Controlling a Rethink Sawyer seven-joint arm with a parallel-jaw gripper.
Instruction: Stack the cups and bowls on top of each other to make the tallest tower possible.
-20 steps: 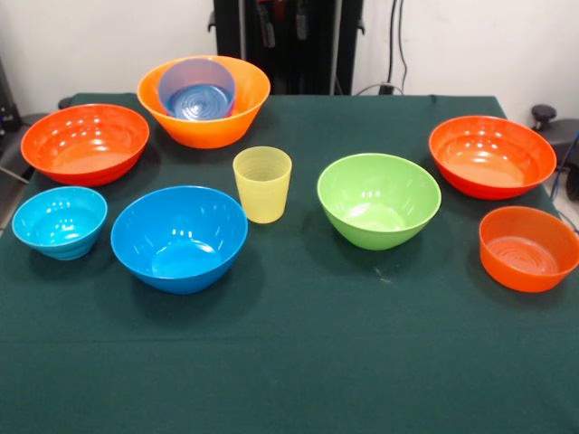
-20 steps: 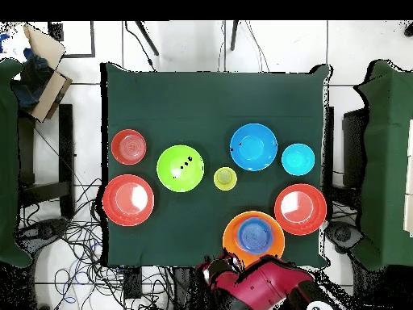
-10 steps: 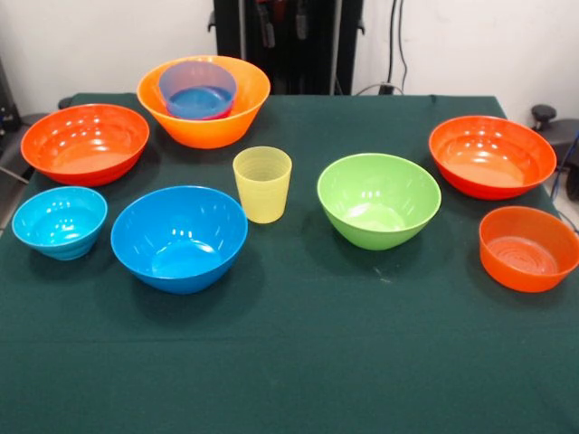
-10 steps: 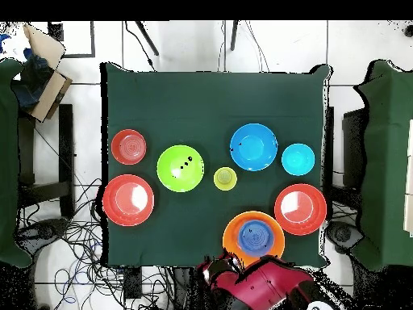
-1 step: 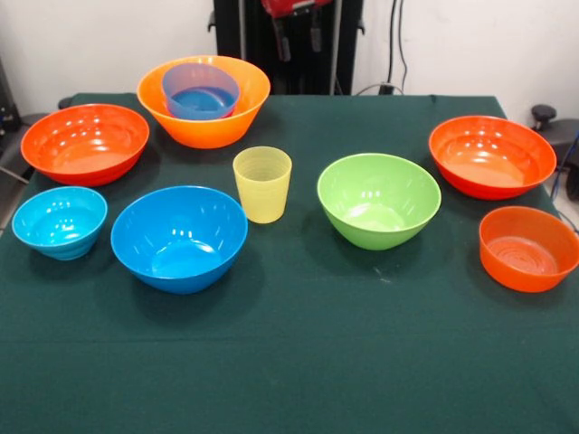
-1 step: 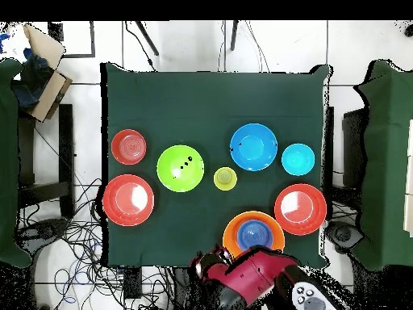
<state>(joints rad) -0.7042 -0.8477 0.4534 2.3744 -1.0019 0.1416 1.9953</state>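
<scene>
Dark green tablecloth point(image 5: 298, 362) across the whole front view, white wall behind. Back left: large light-orange bowl point(image 5: 204, 122) holding a small blue bowl point(image 5: 201, 90) nested inside, a two-piece tower. Left edge: wide red-orange bowl point(image 5: 85, 143), with a small cyan bowl point(image 5: 59, 221) nearer the camera. Centre: big blue bowl point(image 5: 179, 237) just left of the pale-yellow ridged tumbler point(image 5: 262, 183), upright and apart from everything. Right of it: lime green bowl point(image 5: 378, 200). Far right: second red-orange bowl point(image 5: 492, 155) and, nearer, a smaller orange bowl point(image 5: 528, 248). Gripper point(image 5: 298, 36) only partly visible at the top edge, two dark fingers hanging with a gap between them, holding nothing, above and to the right of the tower.

From overhead: same cloth point(image 6: 214, 105) on a square table, cables on the tiled floor around it. Tower at the bottom edge of the table point(image 6: 234, 234), red arm point(image 6: 250, 282) just below it. Tumbler point(image 6: 225, 178) mid-table, between lime green bowl point(image 6: 180, 168) and blue bowl point(image 6: 253, 147). Cyan bowl point(image 6: 298, 159) and red-orange bowl point(image 6: 300, 209) at right; second red-orange bowl point(image 6: 128, 199) and smaller orange bowl point(image 6: 129, 147) at left.
</scene>
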